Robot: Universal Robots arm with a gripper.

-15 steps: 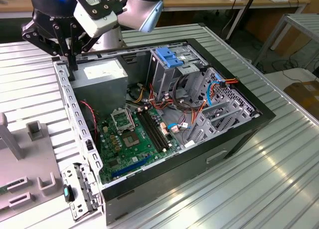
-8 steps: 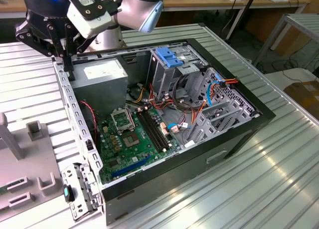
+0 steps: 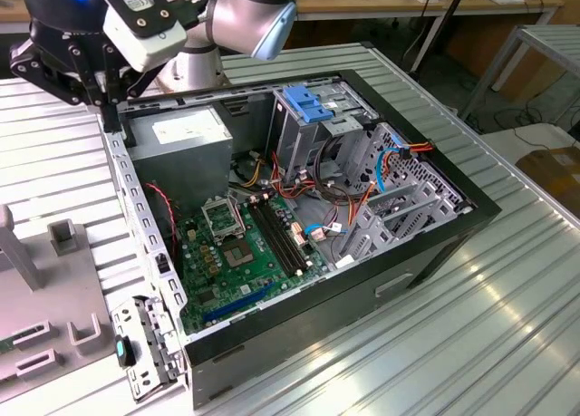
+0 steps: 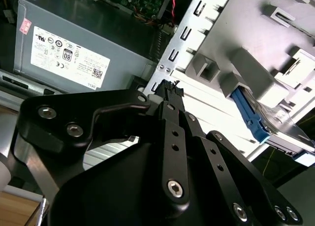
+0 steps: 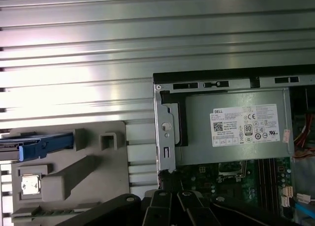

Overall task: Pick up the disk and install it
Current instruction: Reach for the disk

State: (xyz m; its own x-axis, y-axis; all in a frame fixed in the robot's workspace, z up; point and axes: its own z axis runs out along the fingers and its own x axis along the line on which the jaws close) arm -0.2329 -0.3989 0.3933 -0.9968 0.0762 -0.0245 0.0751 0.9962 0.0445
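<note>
Pick-up step, not yet begun: the gripper (image 4: pixel 170 86), closed on nothing, hovers over the computer case's (image 5: pixel 165 113) corner. The disk (image 5: pixel 44 143) sits at the grey holder's (image 5: pixel 98 172) edge away from the case. Grasping it calls for the gripper to be opened around its blue rails.

Bright blue rails are shown on the disk (image 5: pixel 44 145). The power supply box (image 5: pixel 231 137) is finished in grey and marked with a white printed sticker. The circuit board (image 3: pixel 245 262) is coloured green, the gripper (image 4: pixel 170 88) black, and the table (image 3: pixel 471 343) is ribbed in silver stripes.
</note>
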